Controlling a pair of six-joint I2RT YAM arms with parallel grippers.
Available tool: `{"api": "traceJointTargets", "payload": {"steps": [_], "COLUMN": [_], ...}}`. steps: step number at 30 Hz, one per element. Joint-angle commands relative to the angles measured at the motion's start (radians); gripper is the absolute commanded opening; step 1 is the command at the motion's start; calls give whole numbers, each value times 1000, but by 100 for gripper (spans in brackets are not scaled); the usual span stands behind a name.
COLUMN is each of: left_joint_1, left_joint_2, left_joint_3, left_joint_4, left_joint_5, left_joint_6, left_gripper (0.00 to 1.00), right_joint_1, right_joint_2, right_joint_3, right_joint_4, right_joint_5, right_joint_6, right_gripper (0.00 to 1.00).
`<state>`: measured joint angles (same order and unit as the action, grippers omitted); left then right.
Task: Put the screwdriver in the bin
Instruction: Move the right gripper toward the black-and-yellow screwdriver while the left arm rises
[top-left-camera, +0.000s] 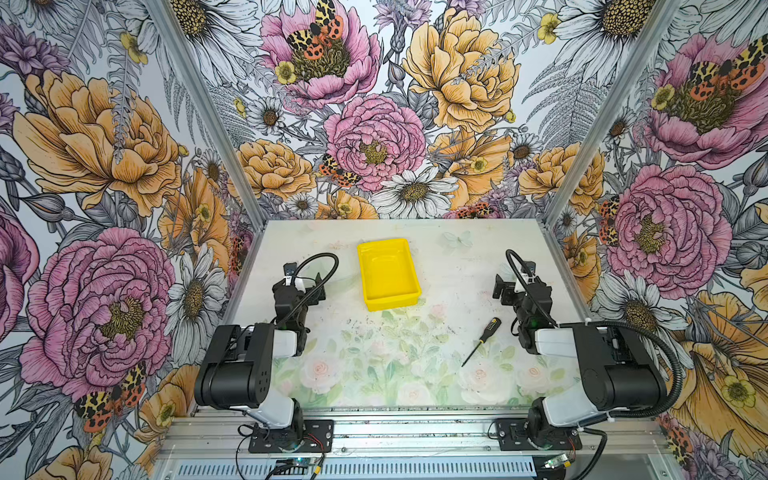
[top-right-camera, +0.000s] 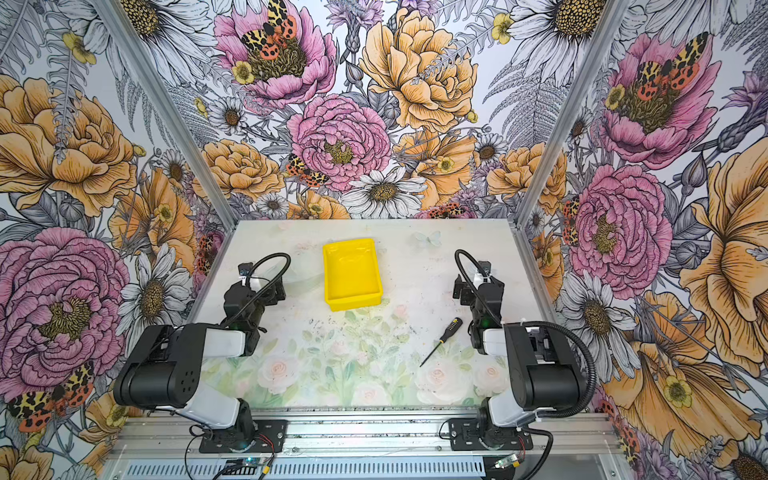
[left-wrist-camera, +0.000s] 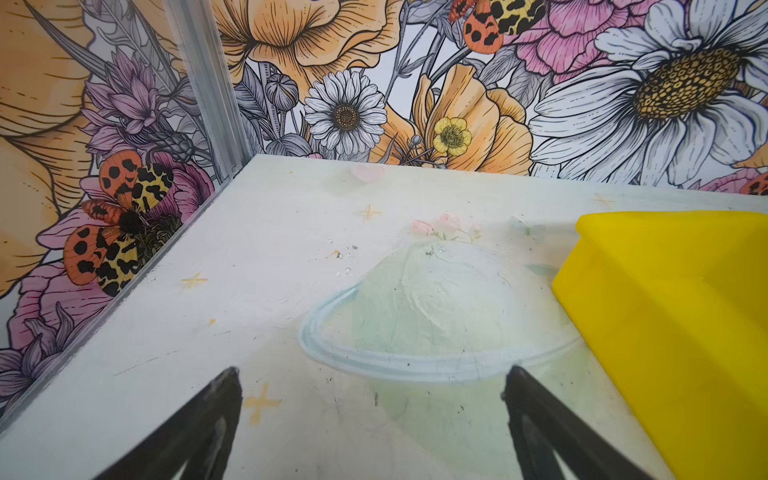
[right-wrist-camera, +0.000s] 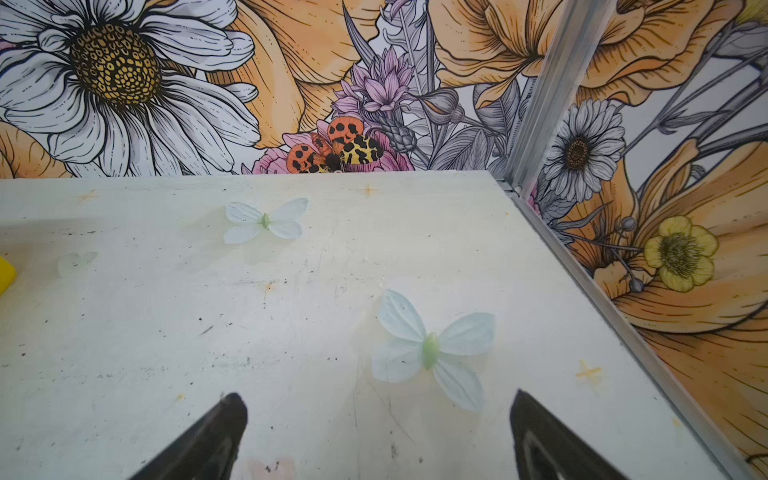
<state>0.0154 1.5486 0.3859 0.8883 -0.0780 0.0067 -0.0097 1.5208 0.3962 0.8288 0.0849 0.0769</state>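
Nearest on the worktop (top-left-camera: 374, 374), right of centre, the screwdriver (top-left-camera: 480, 340) lies flat on the faded rose print in both top views, its thin shaft pointing near-left and its black, yellow-marked handle pointing far-right. Nothing touches it. Just right of the handle stands the folded right arm, close by but apart.

Farther back, the left gripper (left-wrist-camera: 372, 388) and the right gripper (right-wrist-camera: 378, 415) hang over bare worktop on the left and right sides. Each wrist view shows two dark jaws spread wide with only the printed surface between them — both released, grasping nothing. A pale blue butterfly (right-wrist-camera: 432, 349) is printed just beyond the right jaws, and a pale ringed shape (left-wrist-camera: 428, 316) beyond the left ones.

Between the two grippers and a little farther back sits the bin (top-left-camera: 388, 272), a bright yellow tray resting near the middle of the worktop, well apart from the screwdriver. Its inside holds nothing. In the left wrist view its wall (left-wrist-camera: 665, 332) stands just beside the left jaws.
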Motion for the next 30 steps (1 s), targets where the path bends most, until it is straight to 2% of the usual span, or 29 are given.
{"api": "traceJointTargets", "payload": {"steps": [1,30], "left_joint_1": [-9,3], "left_joint_2": [-1,0], "left_joint_3": [-4,-2], "left_joint_4": [35,37], "left_joint_5": [-9,12], "left_joint_6": [3,-7], "left_gripper": [99,99], "right_joint_1": [5,-15], "right_joint_2": [14,18], "right_joint_3": [-4,6], "right_joint_4": [34,19], "right_joint_5": [14,-13], "right_joint_6": [-11,5], "right_gripper": [100,100]}}
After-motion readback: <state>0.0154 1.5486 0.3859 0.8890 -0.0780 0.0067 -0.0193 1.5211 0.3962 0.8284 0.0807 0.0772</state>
